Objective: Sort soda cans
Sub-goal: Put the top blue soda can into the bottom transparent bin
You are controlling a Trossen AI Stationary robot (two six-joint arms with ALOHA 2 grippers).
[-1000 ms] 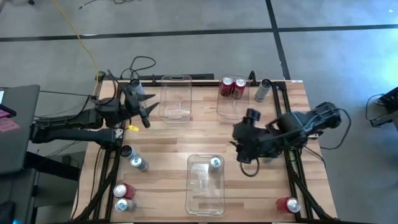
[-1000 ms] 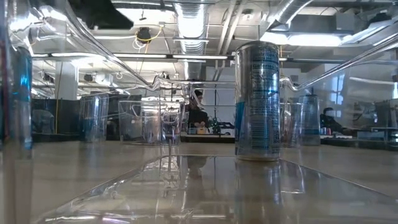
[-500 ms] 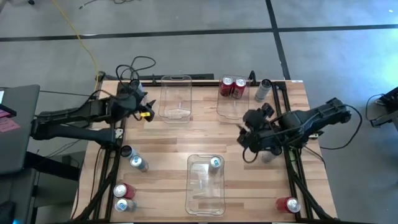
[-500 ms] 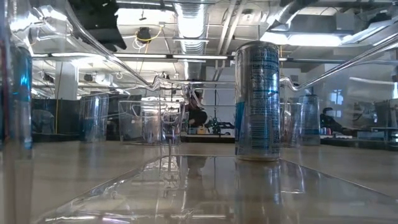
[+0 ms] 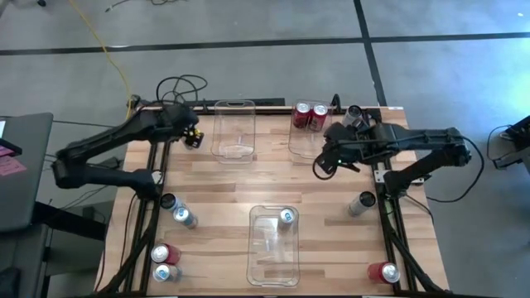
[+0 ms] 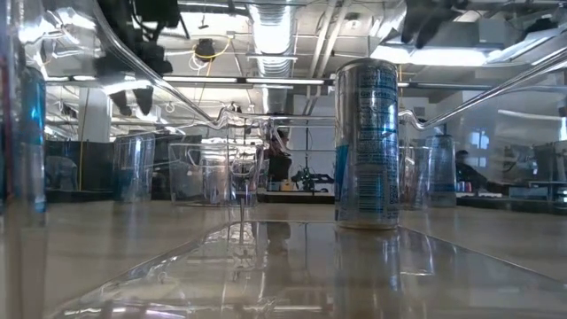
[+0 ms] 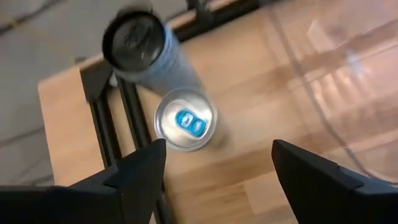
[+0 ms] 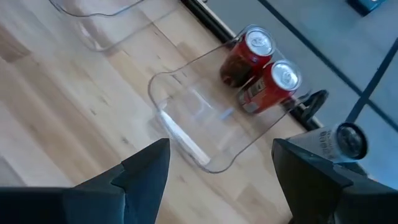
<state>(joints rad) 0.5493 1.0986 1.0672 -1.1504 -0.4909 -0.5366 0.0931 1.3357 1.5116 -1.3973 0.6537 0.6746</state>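
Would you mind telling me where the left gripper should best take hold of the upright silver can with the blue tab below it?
Probably around its round side wall, coming straight down. The silver can stands upright, top facing the open left gripper; keep the fingers clear of the darker can close beside it.

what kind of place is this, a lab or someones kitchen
Most likely a robotics lab or workshop, not a kitchen: a wooden bench on a bare concrete floor, exposed ceiling ducts, and cables trailing off the table's edge.

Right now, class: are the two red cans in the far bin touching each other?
Touching. The right wrist view shows the two red cans pressed side by side in the clear bin, no gap.
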